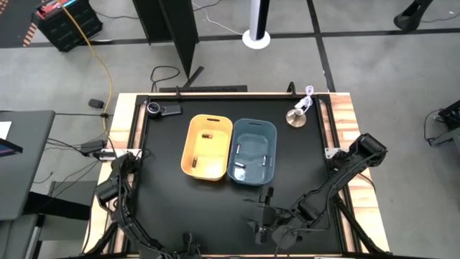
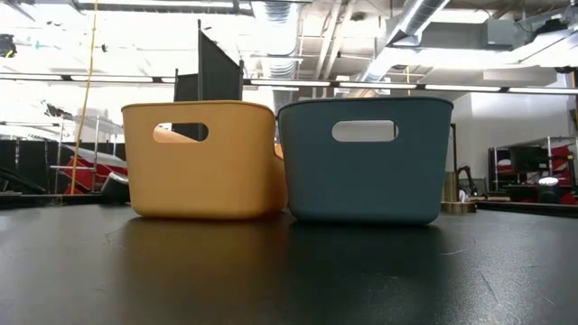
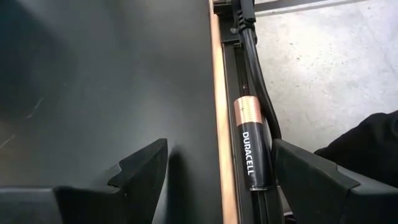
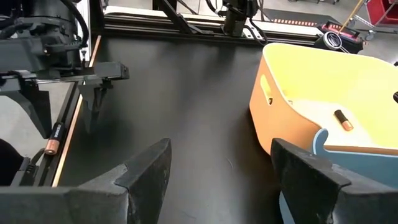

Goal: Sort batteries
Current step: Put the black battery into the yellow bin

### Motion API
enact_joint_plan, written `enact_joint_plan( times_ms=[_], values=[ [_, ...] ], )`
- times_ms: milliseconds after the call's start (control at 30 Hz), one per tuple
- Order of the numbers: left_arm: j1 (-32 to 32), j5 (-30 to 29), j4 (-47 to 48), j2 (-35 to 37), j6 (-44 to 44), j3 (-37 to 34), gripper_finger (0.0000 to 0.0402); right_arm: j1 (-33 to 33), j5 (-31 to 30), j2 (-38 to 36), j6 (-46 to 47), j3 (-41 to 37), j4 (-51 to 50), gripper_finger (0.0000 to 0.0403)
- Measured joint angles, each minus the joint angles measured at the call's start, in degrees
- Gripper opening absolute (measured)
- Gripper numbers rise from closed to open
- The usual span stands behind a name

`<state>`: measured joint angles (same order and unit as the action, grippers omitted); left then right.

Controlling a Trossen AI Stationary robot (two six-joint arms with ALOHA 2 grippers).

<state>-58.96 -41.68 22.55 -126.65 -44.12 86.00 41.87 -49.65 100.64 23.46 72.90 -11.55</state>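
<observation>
One dark battery with a copper end (image 3: 252,146) lies in the groove of the table's front edge rail, beside a black cable. My left gripper (image 3: 217,174) is open over it, one finger over the tabletop and one beyond the edge. It also shows in the right wrist view (image 4: 62,106), above that battery (image 4: 53,142). My right gripper (image 4: 221,168) is open and empty near the table's front edge (image 1: 263,205). The yellow bin (image 1: 207,147) holds a battery (image 4: 343,120). The blue bin (image 1: 253,151) holds several batteries (image 1: 239,167).
The two bins stand side by side at the table's middle, yellow (image 2: 203,162) and blue (image 2: 366,162). A black round-lensed gadget (image 1: 154,108) lies at the far left. A metal disc with a white cord (image 1: 297,116) lies at the far right.
</observation>
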Motion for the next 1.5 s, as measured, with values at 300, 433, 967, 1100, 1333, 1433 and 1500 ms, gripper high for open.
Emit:
enact_joint_plan(
  times_ms=[300,433,967,1100,1333,1433,1500],
  values=[
    [1.04,0.9,0.78,0.06,0.06,0.07,0.0279,0.0,0.0,0.0,0.0,0.0,0.0,0.0291],
    [1.27,0.91,0.81,0.06,0.08,0.09,0.0279,0.0,0.0,-0.02,0.0,0.0,0.0,0.0291],
    [2.48,-1.67,5.22,0.08,-1.82,0.03,0.0278,0.0,0.02,-0.02,-0.02,0.0,0.0,0.0291],
    [2.96,-1.39,5.33,0.08,-0.92,0.07,0.0278,0.0,0.02,-0.02,-0.02,0.0,-0.02,0.0291],
    [4.9,0.29,5.08,0.17,3.26,0.15,0.0267,0.0,0.02,-0.02,0.0,0.0,-0.02,0.0291],
    [6.26,2.18,5.08,0.24,5.71,0.2,0.0255,0.0,0.02,-0.02,-0.02,0.0,0.0,0.0291],
    [7.16,3.34,5.12,0.24,6.7,0.2,0.0248,0.0,0.02,-0.02,-0.02,0.0,0.0,0.0291]
  ],
)
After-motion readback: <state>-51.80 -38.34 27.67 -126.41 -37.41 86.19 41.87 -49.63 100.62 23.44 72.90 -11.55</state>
